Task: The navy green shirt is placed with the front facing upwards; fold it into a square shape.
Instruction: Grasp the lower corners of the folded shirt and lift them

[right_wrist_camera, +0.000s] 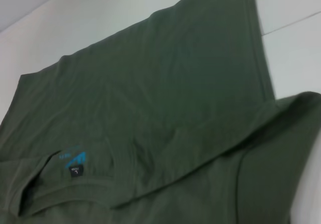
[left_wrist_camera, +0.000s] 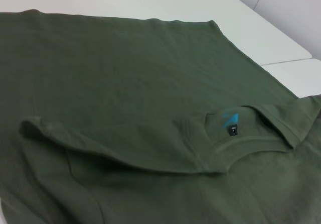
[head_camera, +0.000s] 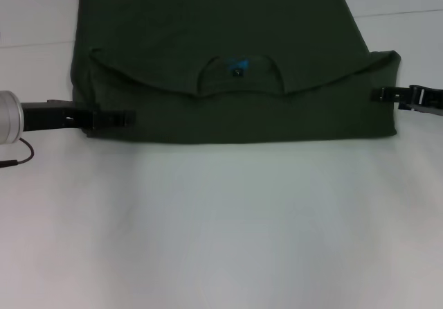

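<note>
While the navy green shirt (head_camera: 228, 66) spans the frame's upper middle, long axis left-right, you have left gripper (head_camera: 114, 118) and right gripper (head_camera: 384, 94) at opposite ends; finger state unclear.

shirt (head_camera: 235, 80) on table (head_camera: 221, 226), grippers at its sides

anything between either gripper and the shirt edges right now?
Nothing visible. The left gripper is already at the left edge of the navy green shirt, overlapping the fabric; the right gripper sits at its right edge. Only bare white table surrounds the shirt.
</note>
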